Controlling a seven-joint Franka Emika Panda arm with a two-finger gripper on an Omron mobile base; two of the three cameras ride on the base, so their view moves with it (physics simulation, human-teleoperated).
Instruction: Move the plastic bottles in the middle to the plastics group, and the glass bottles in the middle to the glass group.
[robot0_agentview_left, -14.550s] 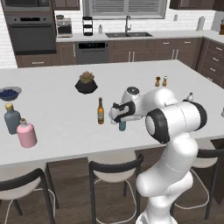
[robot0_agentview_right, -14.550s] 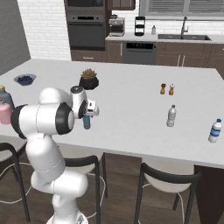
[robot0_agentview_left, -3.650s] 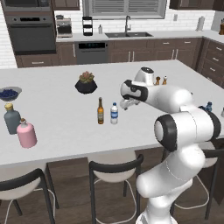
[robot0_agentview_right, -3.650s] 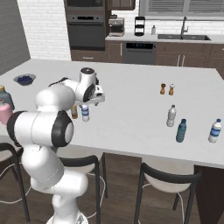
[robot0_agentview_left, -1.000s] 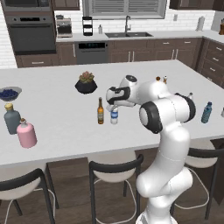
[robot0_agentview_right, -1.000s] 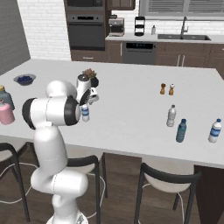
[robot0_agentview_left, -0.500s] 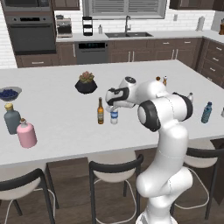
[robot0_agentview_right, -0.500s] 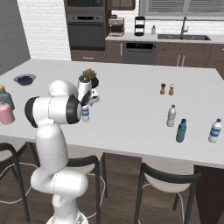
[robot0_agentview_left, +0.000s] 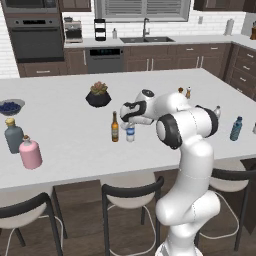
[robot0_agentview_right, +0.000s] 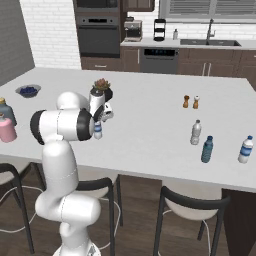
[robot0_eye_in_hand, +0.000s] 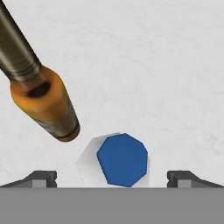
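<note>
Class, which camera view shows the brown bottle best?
The left base view: the brown bottle stands whole and unobstructed beside the water bottle. The hand view shows it foreshortened from above. In the right base view the arm hides it.

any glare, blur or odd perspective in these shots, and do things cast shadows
Left base view: flat, even light, no glare, no visible shadow under the slim amber-brown glass bottle. Right base view: sharp, softly lit white counter. Hand view: steep top-down foreshortening; the clear plastic bottle reads as a blue-topped polygon between the open gripper tips, the amber bottle stretched diagonally.
</note>
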